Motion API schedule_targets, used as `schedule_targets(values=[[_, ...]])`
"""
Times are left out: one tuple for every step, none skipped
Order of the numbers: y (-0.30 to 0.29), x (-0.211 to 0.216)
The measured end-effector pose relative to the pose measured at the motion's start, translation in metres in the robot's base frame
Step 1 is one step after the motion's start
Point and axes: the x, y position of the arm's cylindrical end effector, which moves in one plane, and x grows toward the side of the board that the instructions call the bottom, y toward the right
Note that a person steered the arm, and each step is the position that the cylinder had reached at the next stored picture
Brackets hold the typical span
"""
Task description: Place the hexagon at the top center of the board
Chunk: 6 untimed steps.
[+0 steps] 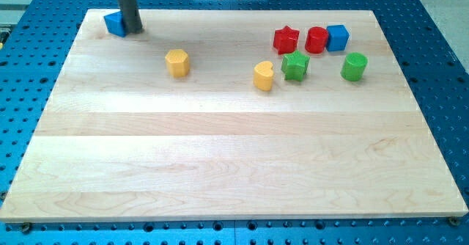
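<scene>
Our tip sits at the board's top left, far from the yellow hexagon.

In our one camera view, our tip [133,31] rests on the wooden board [220,157] near its top left corner, touching a blue triangular block [113,23]. We have no gripper, just a plain dark rod, so nothing opens or pinches. The yellow hexagon [177,62] lies to the right of and below our tip, left of the board's middle, apart from everything. A yellow heart [264,76] sits just beside a green star [295,66]. Above them a red star [286,39], a red cylinder [316,39] and a blue cube [337,37] stand in a row. A green cylinder [354,67] sits alone at the right.
</scene>
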Motion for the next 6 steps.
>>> schedule_targets(values=[[-0.014, 0.041], [0.0, 0.124], [0.068, 0.151], [0.122, 0.112], [0.152, 0.071], [0.152, 0.07]])
